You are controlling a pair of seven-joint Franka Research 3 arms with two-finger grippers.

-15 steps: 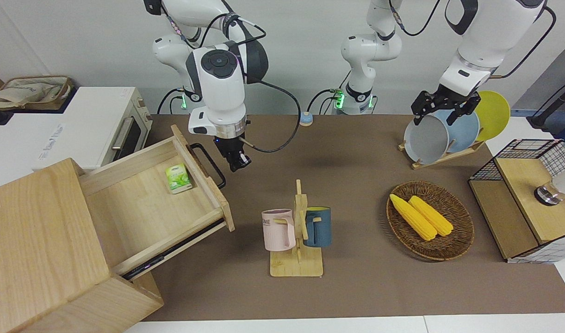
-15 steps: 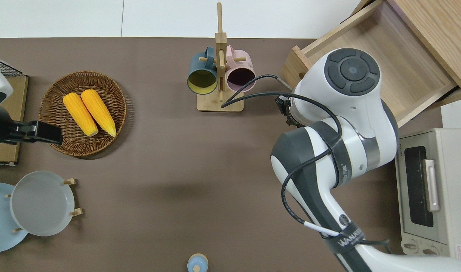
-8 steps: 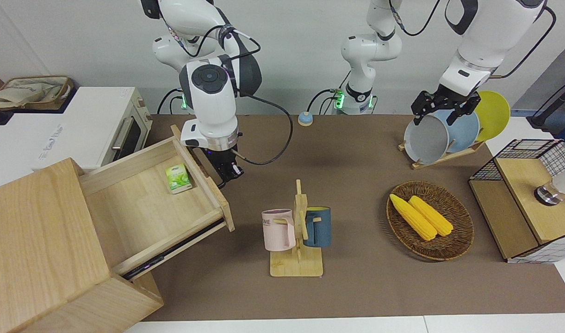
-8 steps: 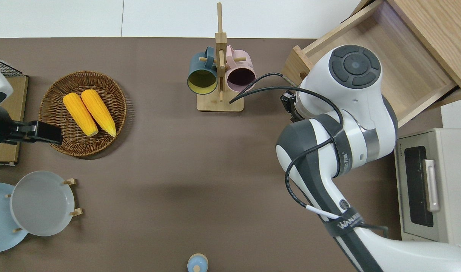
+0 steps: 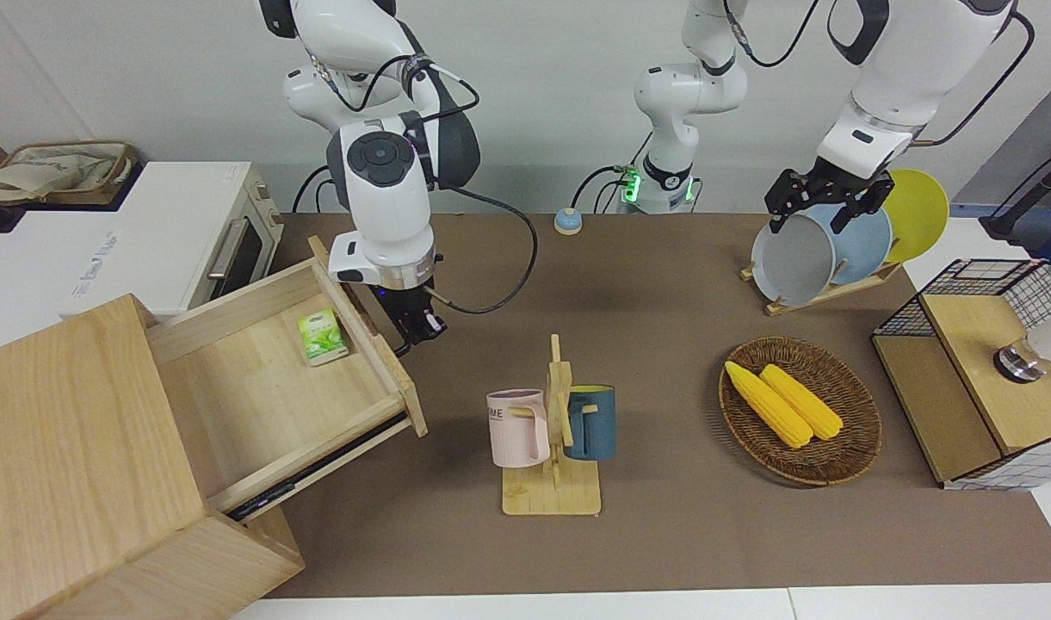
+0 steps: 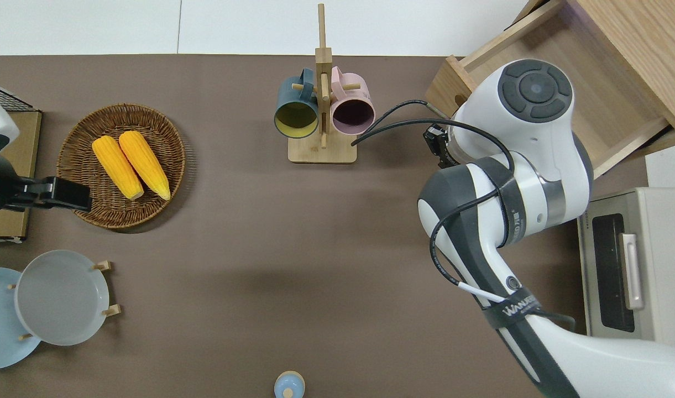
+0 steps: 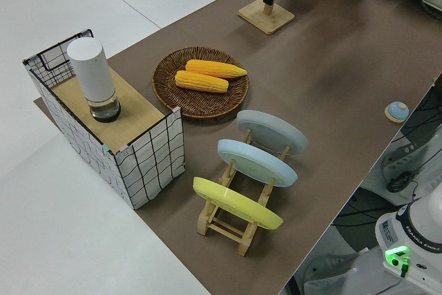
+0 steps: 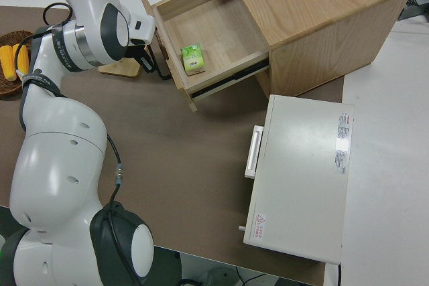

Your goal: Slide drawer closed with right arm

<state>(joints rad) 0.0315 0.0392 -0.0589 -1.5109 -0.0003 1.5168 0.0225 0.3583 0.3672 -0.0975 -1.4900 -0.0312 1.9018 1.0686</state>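
Half a second of pushing is showing: we are pressing our right arm's black gripper (image 5: 415,325) against the front panel of the wide light-wood drawer (image 5: 267,387), by its black loop handle, and the panel is sitting closer to the big light-wood cabinet (image 8: 315,18) than before; we cannot tell whether the fingers are open. Most of the travel is remaining, with the small green carton (image 5: 320,337) riding inside. Our left arm is parked. Farther out, the brown table mat (image 6: 249,232) is lying clear around the wooden mug rack (image 6: 322,110)

Wicker basket (image 5: 835,465): two yellow corn cobs (image 5: 783,402), toward the left arm's end.
Wooden mug stand (image 5: 553,482): pink mug (image 5: 518,428), blue mug (image 5: 592,422), mid-table.
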